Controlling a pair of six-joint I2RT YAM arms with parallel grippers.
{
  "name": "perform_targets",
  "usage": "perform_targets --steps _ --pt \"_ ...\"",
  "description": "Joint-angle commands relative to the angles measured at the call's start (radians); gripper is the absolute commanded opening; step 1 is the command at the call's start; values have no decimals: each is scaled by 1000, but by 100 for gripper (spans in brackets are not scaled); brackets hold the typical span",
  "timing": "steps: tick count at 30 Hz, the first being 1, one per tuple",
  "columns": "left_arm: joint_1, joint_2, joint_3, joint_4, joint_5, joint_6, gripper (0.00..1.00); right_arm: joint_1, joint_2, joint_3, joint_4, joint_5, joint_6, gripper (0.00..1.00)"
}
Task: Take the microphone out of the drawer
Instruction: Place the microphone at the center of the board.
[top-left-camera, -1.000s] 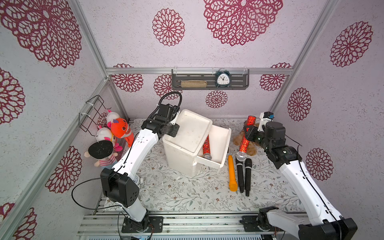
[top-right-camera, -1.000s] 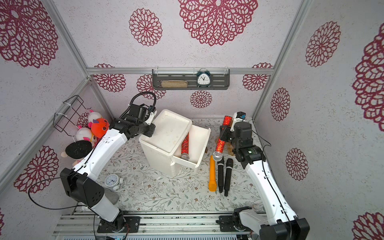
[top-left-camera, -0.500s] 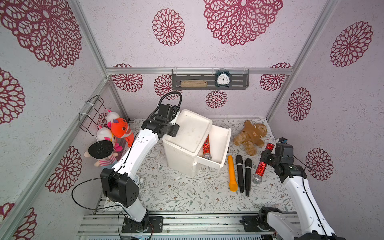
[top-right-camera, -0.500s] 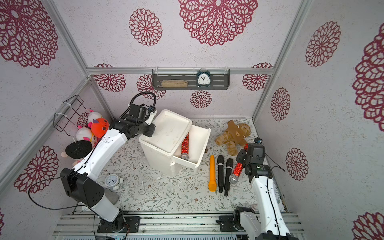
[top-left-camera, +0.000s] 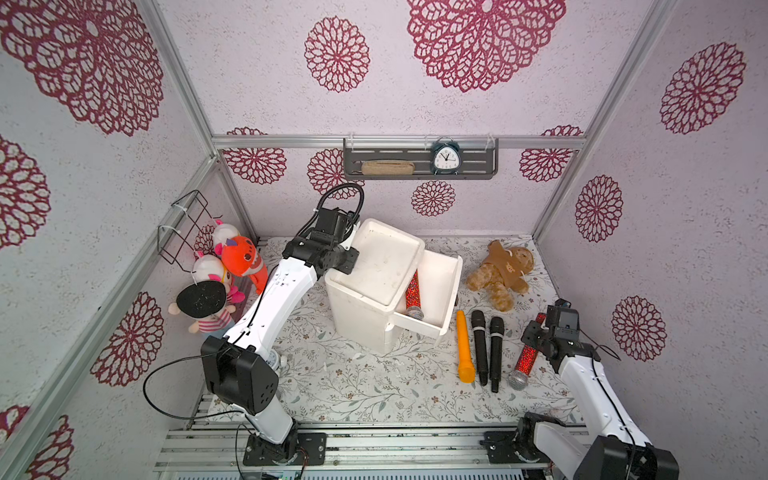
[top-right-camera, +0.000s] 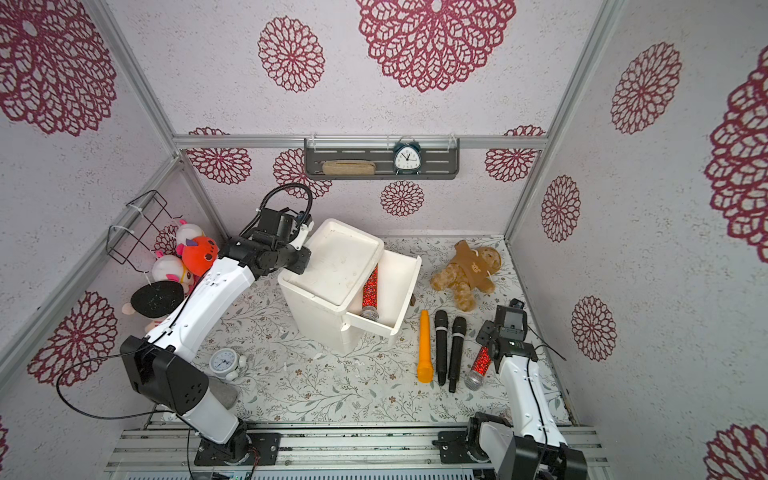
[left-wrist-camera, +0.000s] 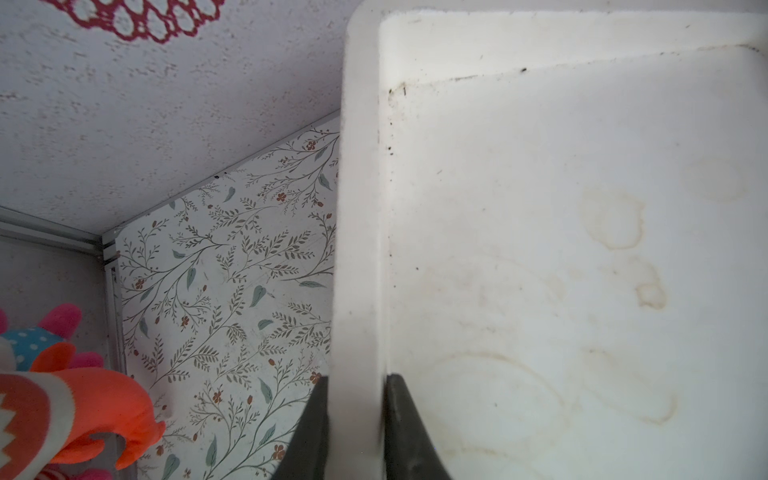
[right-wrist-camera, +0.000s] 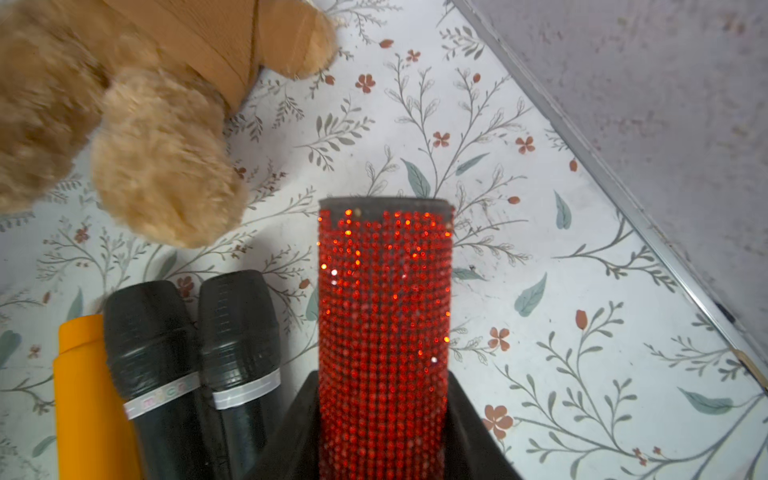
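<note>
Carrying the red microphone (top-left-camera: 527, 360) away from the drawer (top-left-camera: 441, 279), down toward the table (top-left-camera: 353, 386).
White cabinet (top-left-camera: 376, 266) has not moved, its rim pinched by the closed left gripper (left-wrist-camera: 355, 415); the drawer stands open with a second red microphone (top-left-camera: 412, 293) inside. The right gripper (right-wrist-camera: 384, 419), fingers clamped on the red microphone, has come low beside the black microphones (top-left-camera: 485, 347); I judge release is next.

The left arm (top-left-camera: 270, 307) rises from its base at the near edge, bends at the black elbow and reaches far and inward, wrist tipped down; the left gripper (left-wrist-camera: 356, 386) pinches a white rim (left-wrist-camera: 357, 208), one finger on each side. The right arm (top-left-camera: 590, 386) is folded low at its own side, forearm slanting forward, and the right gripper (right-wrist-camera: 384, 399) clamps a red microphone (right-wrist-camera: 384, 291) by the handle
</note>
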Motion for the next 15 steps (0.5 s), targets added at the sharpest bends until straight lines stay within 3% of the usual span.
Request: perform_targets --steps 1,4,6,15 --pt "-34 58 -40 -65 -29 40 1 -16 22 -15 84 1 -36 4" --pt "-34 59 -41 -64 -32 42 1 -26 43 -22 98 -20 -34 9" --pt "-33 59 -42 -64 -32 42 1 -29 57 -21 108 -34 -32 20" --pt "-34 59 -42 -64 -33 41 1 -30 180 20 97 -107 -35 37"
